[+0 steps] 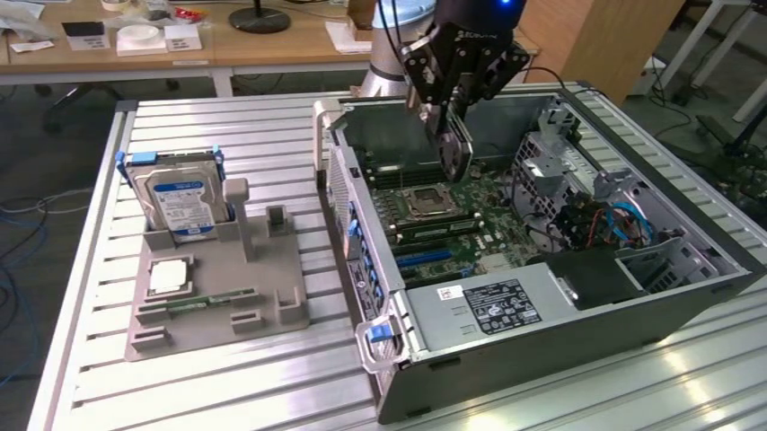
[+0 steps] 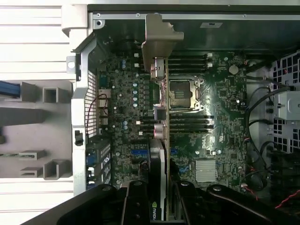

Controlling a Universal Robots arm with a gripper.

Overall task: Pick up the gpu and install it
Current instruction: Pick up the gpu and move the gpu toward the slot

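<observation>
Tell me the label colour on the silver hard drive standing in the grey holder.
Blue label, clearest in the exterior view.

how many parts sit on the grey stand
3: hard drive upright at the far end, silver cpu flat midway, green memory stick lying nearer the camera; others may be hidden

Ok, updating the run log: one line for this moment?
claw: shut on gpu | gpu: upright, held over motherboard in open case | install: not done
</observation>
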